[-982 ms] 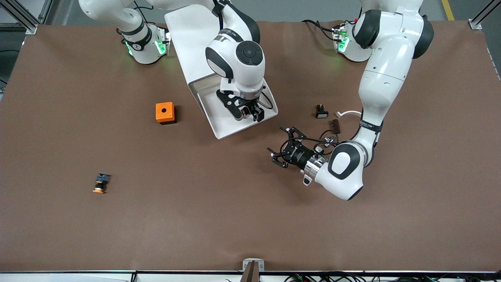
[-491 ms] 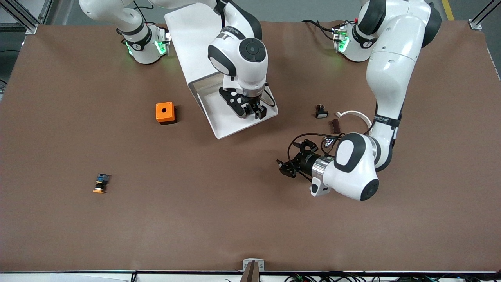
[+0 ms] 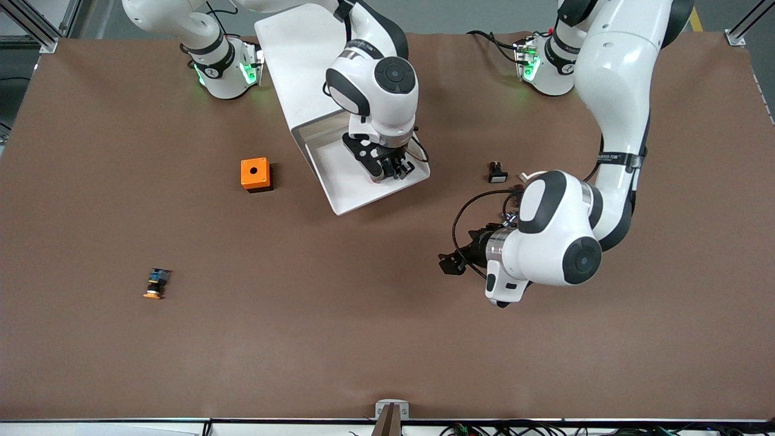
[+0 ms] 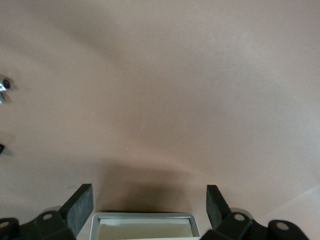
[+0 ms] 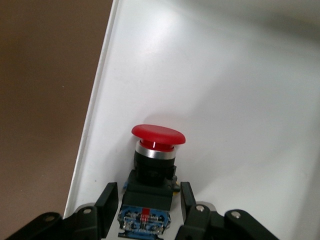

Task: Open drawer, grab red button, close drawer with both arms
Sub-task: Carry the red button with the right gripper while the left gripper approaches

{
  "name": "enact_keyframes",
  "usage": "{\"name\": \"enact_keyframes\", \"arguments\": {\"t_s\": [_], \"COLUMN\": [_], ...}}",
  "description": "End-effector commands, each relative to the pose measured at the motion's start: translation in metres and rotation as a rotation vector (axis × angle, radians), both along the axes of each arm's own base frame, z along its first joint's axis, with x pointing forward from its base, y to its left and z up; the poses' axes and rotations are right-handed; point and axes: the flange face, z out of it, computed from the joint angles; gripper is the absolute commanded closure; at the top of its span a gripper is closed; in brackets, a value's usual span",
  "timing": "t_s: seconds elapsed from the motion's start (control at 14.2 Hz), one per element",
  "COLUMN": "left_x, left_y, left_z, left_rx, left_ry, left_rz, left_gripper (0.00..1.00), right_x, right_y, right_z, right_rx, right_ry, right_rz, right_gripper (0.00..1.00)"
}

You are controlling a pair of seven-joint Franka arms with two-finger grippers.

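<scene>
**Now reaching the button in the open drawer**

Now we are bringing the right gripper (image 3: pixel 387 171) down into the drawer (image 3: pixel 345 191), which is standing pulled out of the cabinet (image 3: pixel 290 54) at upper centre of the front view. In the right wrist view the button (image 5: pixel 152 170) is lying on the drawer floor beside its side wall, and our fingers (image 5: pixel 106 204) are flanking its blue rear part; whether they are pressing on it yet we cannot tell. Compared with a second ago, this gripper is sitting in about the same place in the drawer, and its opening is looking narrower.

We are also pulling the left gripper (image 3: pixel 453 264) away from the drawer toward the lower right, jaws spread and empty over bare table (image 3: pixel 303 339). We judge the grab is next.
</scene>
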Motion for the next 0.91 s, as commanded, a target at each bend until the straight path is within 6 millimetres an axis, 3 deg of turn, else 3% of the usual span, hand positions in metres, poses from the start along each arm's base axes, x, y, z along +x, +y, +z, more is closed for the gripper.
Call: {"name": "enact_keyframes", "arguments": {"t_s": [0.0, 0.07, 0.14, 0.28, 0.49, 0.63, 0.7, 0.84], "left_x": [-0.011, -0.013, -0.015, -0.021, -0.025, -0.026, -0.026, -0.025], "left_y": [-0.017, -0.024, -0.031, -0.046, -0.054, -0.057, -0.057, -0.057], "left_z": [0.02, 0.02, 0.018, 0.018, 0.017, 0.018, 0.017, 0.016], "left_rx": [0.049, 0.075, 0.101, 0.123, 0.158, 0.188, 0.196, 0.203], "left_ry": [-0.095, -0.125, -0.15, -0.186, -0.198, -0.219, -0.22, -0.238], "left_rz": [-0.055, -0.065, -0.076, -0.1, -0.08, -0.075, -0.071, -0.071], "left_gripper": [0.01, 0.01, 0.01, 0.01, 0.01, 0.01, 0.01, 0.01], "right_x": [0.002, 0.005, 0.01, 0.025, 0.065, 0.094, 0.115, 0.152], "right_y": [0.007, 0.007, 0.005, 0.001, -0.032, -0.068, -0.101, -0.168], "right_z": [0.002, 0.004, 0.01, 0.029, 0.068, 0.083, 0.09, 0.083], "right_rx": [0.006, 0.008, 0.016, 0.026, 0.004, 0.009, 0.004, -0.01], "right_ry": [-0.009, -0.011, -0.018, -0.022, 0.016, 0.032, 0.045, 0.108], "right_rz": [-0.004, -0.004, -0.009, 0.022, 0.097, 0.208, 0.253, 0.347], "right_gripper": [0.86, 0.96, 0.99, 1.0, 1.0, 1.0, 1.0, 1.0]}}
